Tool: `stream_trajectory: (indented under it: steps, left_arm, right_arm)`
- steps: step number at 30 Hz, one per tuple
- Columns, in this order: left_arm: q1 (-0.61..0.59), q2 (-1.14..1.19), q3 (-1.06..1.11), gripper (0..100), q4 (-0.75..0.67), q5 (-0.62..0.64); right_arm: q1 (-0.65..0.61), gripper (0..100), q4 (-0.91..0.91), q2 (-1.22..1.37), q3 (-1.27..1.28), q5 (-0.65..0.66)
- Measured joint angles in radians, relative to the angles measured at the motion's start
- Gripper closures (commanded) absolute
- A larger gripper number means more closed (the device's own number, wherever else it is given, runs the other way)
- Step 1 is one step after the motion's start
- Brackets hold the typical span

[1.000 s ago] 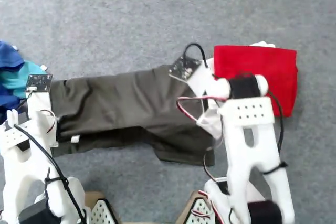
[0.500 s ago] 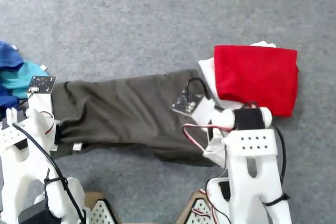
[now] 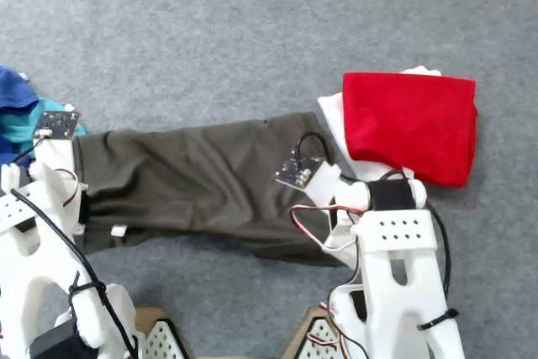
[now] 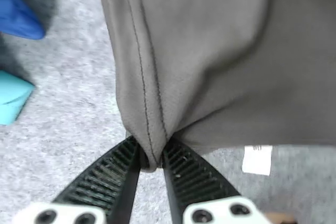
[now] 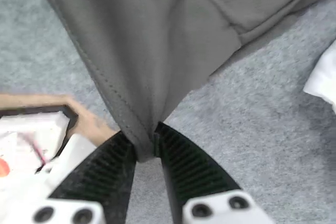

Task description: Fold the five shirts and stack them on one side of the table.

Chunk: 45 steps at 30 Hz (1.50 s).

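Observation:
A dark olive shirt [image 3: 202,182] lies stretched across the middle of the grey table, folded lengthwise. My left gripper [image 4: 151,162] is shut on its hemmed edge at the left end, and the seam bunches between the black fingers [image 4: 113,174]. My right gripper [image 5: 147,150] is shut on the shirt's corner at the right end, near the table's front. In the high view the right arm [image 3: 382,233] stands over that corner. A folded red shirt [image 3: 409,125] rests on a white one [image 3: 340,128] at the right side.
Blue [image 3: 15,90] and teal [image 3: 29,119] shirts are heaped at the table's left edge, close to the left arm [image 3: 38,208]. A white label [image 4: 257,160] lies beside the olive shirt. The far part of the table [image 3: 252,31] is bare felt.
The right arm has pulled the olive shirt's right end back toward the table's front, away from the red shirt. The left arm barely moved, and the shirt lies about as flat as before.

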Motion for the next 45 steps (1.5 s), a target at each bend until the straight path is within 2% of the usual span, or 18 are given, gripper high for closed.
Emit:
stream_trajectory:
  steps: [7,13,16,21,25,27,33,36,43,45]
  left_arm:
    - [-0.003,0.0,0.002,97,0.012,-0.058]
    - [-0.094,0.0,0.002,97,0.012,-0.058]
    - [-0.098,0.0,0.02,97,0.012,-0.058]
    - [-0.071,0.0,0.052,81,0.029,-0.058]
    - [-0.071,0.0,0.052,80,0.048,-0.058]
    - [-0.071,0.0,0.052,80,0.048,-0.058]
    - [-0.094,0.0,-0.011,79,0.054,-0.055]
    - [-0.15,0.0,-0.084,79,0.054,-0.049]
    - [-0.241,0.0,-0.221,80,0.054,-0.048]
    - [-0.238,0.0,-0.253,81,0.054,-0.034]
  right_arm:
    - [0.002,98.4,-0.031,0.0,0.012,0.0]
    - [0.002,98.4,-0.031,0.0,0.012,0.0]
    - [0.002,98.3,-0.031,0.0,0.012,0.0]
    - [0.002,98.1,-0.031,0.0,0.012,0.0]
    - [0.002,97.7,-0.031,0.0,0.012,0.0]
    - [0.002,93.7,-0.031,0.0,0.012,0.0]
    - [0.002,69.1,-0.002,0.0,0.009,0.006]
    - [0.002,63.9,0.049,0.0,-0.029,0.006]
    - [0.003,65.2,0.16,0.0,-0.176,0.021]
    - [0.002,75.7,0.164,0.0,-0.218,0.04]
